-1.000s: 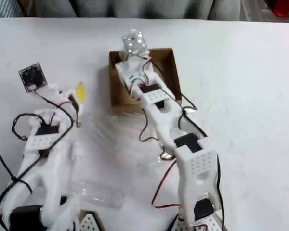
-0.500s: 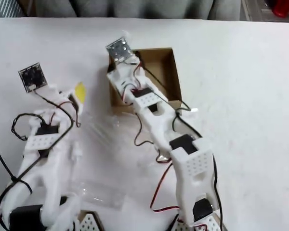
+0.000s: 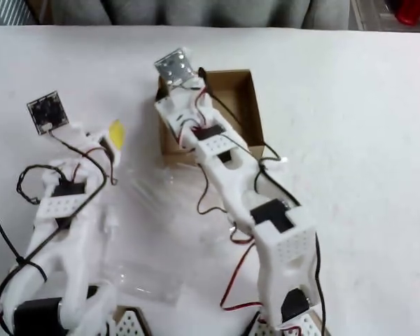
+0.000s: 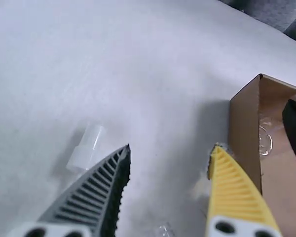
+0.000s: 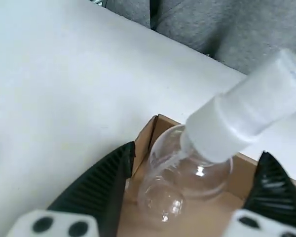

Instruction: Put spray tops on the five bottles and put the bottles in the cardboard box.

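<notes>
The right pincer (image 5: pixel 197 150) gapes wide above the brown cardboard box (image 3: pixel 250 105). Its jaws flank a clear plastic bottle (image 5: pixel 187 173) with a white spray top (image 5: pixel 246 116), which leans in a box corner. The left pincer (image 4: pixel 170 148), also wide, hangs over the white table (image 3: pixel 357 112) just beside the box's outer wall, near a small translucent white cap (image 4: pixel 86 148).

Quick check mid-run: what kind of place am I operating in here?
Most likely a makeshift tabletop robotics bench in an ordinary room, not a factory: a plain white table, two white arms with loose exposed wiring, and what looks like grey upholstery behind the table's far edge.
</notes>
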### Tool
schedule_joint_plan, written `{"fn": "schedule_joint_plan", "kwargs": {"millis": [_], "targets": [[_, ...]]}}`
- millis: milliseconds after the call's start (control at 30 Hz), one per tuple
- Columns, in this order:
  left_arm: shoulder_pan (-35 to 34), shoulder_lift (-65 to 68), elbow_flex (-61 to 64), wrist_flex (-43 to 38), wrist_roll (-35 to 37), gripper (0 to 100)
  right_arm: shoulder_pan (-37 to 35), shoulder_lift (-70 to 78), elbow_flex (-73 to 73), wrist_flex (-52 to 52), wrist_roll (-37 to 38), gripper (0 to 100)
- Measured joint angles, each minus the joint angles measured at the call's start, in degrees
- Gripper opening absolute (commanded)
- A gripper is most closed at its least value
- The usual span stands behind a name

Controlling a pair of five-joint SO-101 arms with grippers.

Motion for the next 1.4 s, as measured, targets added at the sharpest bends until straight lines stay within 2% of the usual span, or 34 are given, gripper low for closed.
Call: {"fn": "schedule_joint_plan", "kwargs": {"millis": [567,633,800,833,933,1133,1400], "targets": [[0.0,0.0,0.0,0.0,0.0,25,-0.1,-28.9,26.5,0.1,0.0,31.5],[0.0,0.0,0.0,0.0,0.0,25,-0.1,-33.1,30.5,0.1,0.0,26.9],[0.0,0.0,0.9,0.0,0.0,25,-0.1,-44.6,40.4,0.1,0.0,2.4],[0.0,0.0,1.3,-0.5,-0.3,25,-0.1,-47.0,42.2,0.1,0.0,0.7],[0.0,0.0,1.7,-2.1,-2.3,25,-0.1,-53.5,46.7,0.1,0.0,6.1],[0.0,0.0,2.5,-2.5,-3.6,25,1.5,-63.2,55.9,0.1,0.0,6.1],[0.0,0.0,2.5,-2.5,-3.7,25,2.1,-65.0,57.1,1.8,0.0,6.1]]}}
